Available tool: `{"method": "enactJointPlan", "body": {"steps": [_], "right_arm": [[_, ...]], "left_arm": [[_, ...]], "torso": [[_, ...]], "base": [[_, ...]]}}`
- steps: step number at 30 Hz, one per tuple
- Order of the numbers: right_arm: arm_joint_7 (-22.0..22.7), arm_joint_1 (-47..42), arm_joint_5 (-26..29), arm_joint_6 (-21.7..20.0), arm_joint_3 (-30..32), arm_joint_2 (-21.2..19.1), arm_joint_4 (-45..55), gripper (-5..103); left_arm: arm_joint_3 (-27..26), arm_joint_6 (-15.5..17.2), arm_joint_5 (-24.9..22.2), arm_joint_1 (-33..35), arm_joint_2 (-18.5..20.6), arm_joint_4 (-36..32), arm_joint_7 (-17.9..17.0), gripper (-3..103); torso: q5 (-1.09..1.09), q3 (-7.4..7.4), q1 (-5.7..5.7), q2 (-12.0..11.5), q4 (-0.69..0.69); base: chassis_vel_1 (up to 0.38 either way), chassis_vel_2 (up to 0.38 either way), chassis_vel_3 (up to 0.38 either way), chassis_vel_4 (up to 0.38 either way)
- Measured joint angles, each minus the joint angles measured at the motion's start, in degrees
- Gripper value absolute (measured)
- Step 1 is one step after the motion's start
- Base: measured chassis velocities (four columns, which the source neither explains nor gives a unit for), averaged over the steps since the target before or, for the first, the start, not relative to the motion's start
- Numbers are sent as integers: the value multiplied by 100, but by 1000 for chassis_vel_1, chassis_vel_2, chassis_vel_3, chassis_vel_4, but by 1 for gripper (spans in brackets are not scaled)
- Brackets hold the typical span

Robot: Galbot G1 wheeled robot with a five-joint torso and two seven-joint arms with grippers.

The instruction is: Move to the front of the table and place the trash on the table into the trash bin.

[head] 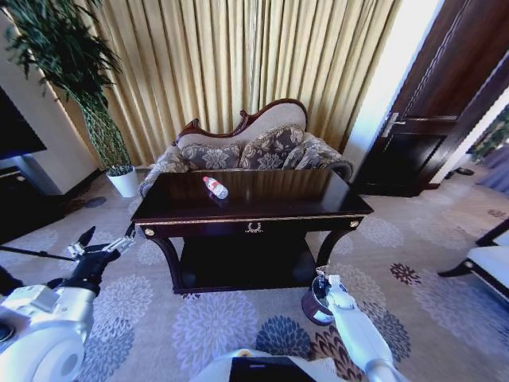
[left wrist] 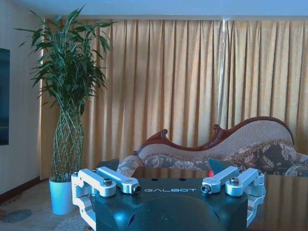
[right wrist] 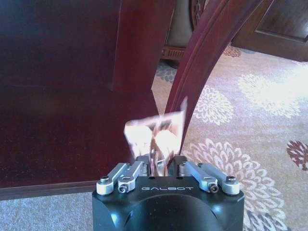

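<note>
Floral carpet (head: 413, 263) beneath glossy table (head: 278, 195), bottle (head: 215, 187) atop

Left gripper (head: 107, 248) raised, fingers spread; right gripper (right wrist: 159, 166) low, partly open.

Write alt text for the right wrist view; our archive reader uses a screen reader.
The right tool is opening on a crumpled wrapper, held low beside the table and its curved leg, over floral carpet.
</note>
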Motion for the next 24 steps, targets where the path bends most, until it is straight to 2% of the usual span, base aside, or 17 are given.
{"method": "enactJointPlan", "body": {"steps": [1, 2, 4, 7, 9, 11, 12, 15, 16, 17, 18, 21, 24], "right_arm": [[0, 0, 0, 0, 0, -9, 0, 29], [2, 2, 1, -1, 2, -27, 0, 40], [2, 4, 4, -2, 2, -36, 0, 40], [4, 18, 16, -3, 3, -80, -4, 56], [4, 18, 21, -3, 3, -88, -4, 56], [6, 13, 42, -5, 3, -113, -4, 67], [6, 13, 42, -5, 3, -113, -4, 67], [7, 2, 79, -6, 4, -134, 2, 84], [7, 2, 79, -6, 4, -134, 2, 84], [7, -2, 101, -7, 4, -137, 7, 89], [7, -5, 115, -7, 4, -138, 10, 89], [8, -28, 157, -9, 5, -138, 24, 98], [9, -87, 189, -11, 4, -154, 55, 100]], "left_arm": [[-3, -3, 1, 1, -1, 0, 1, 100], [-4, -8, 3, 2, -5, 0, 2, 100], [-4, -10, 4, 3, -7, 1, 3, 100], [-2, -13, 10, 3, -13, 0, 5, 100], [0, -14, 11, 3, -14, 1, 5, 100], [10, -14, 12, 1, -14, 1, 7, 100], [10, -14, 12, 1, -14, 1, 7, 100], [19, -14, 15, 1, -13, 1, 9, 100], [19, -14, 15, 1, -13, 1, 9, 100], [19, -14, 15, 1, -12, 1, 10, 100], [20, -14, 15, 2, -12, 1, 10, 100], [24, -14, 16, 5, -14, 1, 14, 100], [28, -14, 17, 6, -17, 1, 17, 100]], "torso": [[0, 0, 0, 0, 0], [0, 0, 0, 0, 0], [0, 0, 0, 0, 0], [0, 0, 0, 0, 1], [0, 0, 0, 0, 1], [0, 0, 0, 0, 0], [0, 0, 0, 0, 0], [0, 0, 0, 0, 0], [0, 0, 0, 0, 0], [0, 0, 0, 0, 0], [0, 0, 0, 0, 0], [0, 0, 0, 0, 1], [0, 0, 0, 0, 0]], "base": [[0, 0, 0, 0], [0, 0, 0, 0], [0, 0, 0, 0], [0, 0, 0, 0], [0, 0, 0, 0], [0, 0, 0, 0], [0, 0, 0, 0], [0, 0, 0, 0], [0, 0, 0, 0], [0, 0, 0, 0], [0, 0, 0, 0], [0, 0, 0, 0], [0, 0, 0, 0]]}}
